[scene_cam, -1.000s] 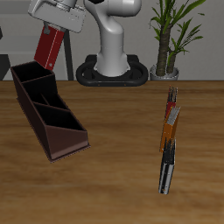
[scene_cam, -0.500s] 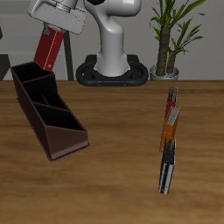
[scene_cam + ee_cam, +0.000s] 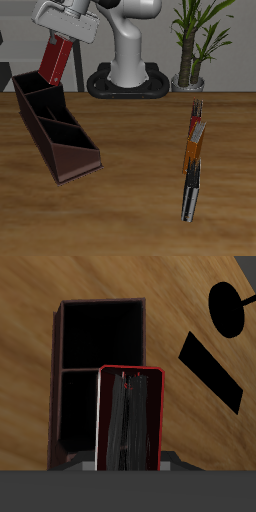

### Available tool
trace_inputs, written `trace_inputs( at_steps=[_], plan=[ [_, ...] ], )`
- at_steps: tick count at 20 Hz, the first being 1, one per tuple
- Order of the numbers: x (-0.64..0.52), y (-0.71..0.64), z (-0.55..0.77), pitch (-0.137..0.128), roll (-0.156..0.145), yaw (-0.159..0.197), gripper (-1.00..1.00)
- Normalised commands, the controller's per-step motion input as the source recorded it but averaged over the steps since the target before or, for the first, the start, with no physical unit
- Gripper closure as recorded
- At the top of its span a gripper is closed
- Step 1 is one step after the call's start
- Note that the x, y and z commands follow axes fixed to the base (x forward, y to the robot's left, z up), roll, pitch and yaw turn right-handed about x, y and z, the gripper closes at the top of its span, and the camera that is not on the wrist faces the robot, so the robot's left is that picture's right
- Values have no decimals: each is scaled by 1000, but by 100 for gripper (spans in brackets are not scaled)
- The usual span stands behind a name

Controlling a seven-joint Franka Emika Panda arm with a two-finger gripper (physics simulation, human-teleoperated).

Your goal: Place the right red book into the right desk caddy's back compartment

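Note:
The right red book (image 3: 56, 60) hangs upright in the air, tilted a little, with my gripper (image 3: 64, 36) shut on its upper end. It hovers above the far end of the right desk caddy (image 3: 52, 128), a long dark box with maroon outer walls on the table. The book's lower edge is just above the back compartment (image 3: 36, 88), apart from its walls. In the wrist view the red book (image 3: 130, 421) fills the foreground and the caddy (image 3: 100, 366) lies beyond it, its compartments dark inside. My fingertips show on both sides of the book there.
A row of thin orange, red and black-and-white books (image 3: 193, 160) lies on the table on the other side. The robot base (image 3: 128, 80) and a potted plant (image 3: 195, 50) stand at the back.
The gripper and the book have shifted slightly sideways and a touch lower over the caddy's far end. Nothing else has moved.

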Motion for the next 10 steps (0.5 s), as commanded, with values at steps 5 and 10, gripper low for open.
trace_inputs(
  at_steps=[5,10],
  plan=[
    [52,-67,-90,19,-10,-25,100],
    [55,-12,-77,4,9,-2,100]
  ],
)
